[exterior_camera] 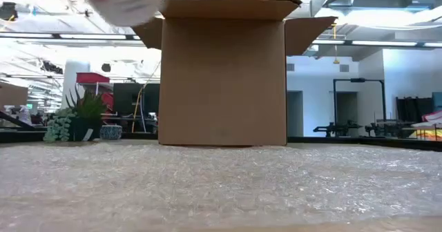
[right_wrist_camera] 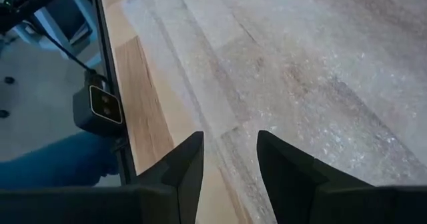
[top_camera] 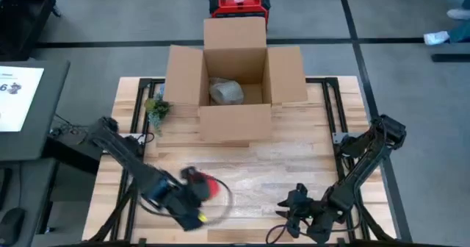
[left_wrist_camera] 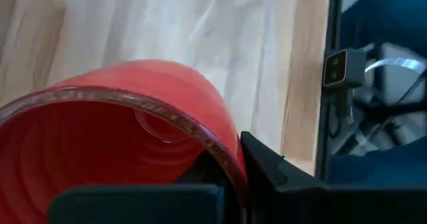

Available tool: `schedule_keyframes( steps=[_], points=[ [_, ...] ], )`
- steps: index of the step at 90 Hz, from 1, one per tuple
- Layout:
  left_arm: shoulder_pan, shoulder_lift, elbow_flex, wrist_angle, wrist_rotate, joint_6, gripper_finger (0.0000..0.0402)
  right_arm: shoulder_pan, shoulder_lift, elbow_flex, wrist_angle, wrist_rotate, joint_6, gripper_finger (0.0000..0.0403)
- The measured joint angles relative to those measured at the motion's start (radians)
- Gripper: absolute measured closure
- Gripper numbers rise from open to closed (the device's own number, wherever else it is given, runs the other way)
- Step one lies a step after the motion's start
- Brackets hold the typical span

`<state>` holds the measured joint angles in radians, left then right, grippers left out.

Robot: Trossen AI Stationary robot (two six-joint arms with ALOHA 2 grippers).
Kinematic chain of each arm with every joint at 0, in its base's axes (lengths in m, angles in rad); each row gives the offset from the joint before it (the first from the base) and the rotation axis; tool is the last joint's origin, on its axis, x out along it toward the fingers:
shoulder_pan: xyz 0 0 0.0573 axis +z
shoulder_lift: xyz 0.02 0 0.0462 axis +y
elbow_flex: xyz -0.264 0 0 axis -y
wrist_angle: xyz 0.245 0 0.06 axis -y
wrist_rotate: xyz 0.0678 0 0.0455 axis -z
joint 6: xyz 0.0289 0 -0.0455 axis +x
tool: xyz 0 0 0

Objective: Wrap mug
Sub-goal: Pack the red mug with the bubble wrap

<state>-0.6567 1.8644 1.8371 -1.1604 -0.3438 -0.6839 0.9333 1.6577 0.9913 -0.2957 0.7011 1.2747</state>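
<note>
left claw (top_camera: 192,190) apparently holds red mug (top_camera: 206,186) before open box (top_camera: 235,78).

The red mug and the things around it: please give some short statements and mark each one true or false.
1. The left gripper holds the red mug. True.
2. The cardboard box is closed. False: its flaps stand open.
3. The right gripper grips the bubble wrap. False: its fingers are open above it.
4. A small plant stands beside the box. True.
5. The box is empty. False: a wrapped bundle lies inside.
</note>
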Motion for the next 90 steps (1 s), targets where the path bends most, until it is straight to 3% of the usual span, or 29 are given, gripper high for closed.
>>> schedule_keyframes(
  steps=[14,32,51,90],
  points=[
    [0.057,0.21,0.227,-0.1,0.057,0.161,0.0401,0.01,0.0,0.0,0.0,-0.002,0.023,0.0271],
    [0.123,0.384,0.395,-0.223,0.059,0.313,0.0401,0.031,0.0,0.0,-0.001,-0.002,0.044,0.0271],
    [0.174,0.447,0.41,-0.224,0.111,0.399,0.0401,0.037,0.0,0.0,-0.001,-0.002,0.045,0.0271],
    [0.18,0.448,0.399,-0.175,0.127,0.468,0.0383,0.039,0.0,0.0,-0.001,0.001,0.042,0.0271]
  ],
)
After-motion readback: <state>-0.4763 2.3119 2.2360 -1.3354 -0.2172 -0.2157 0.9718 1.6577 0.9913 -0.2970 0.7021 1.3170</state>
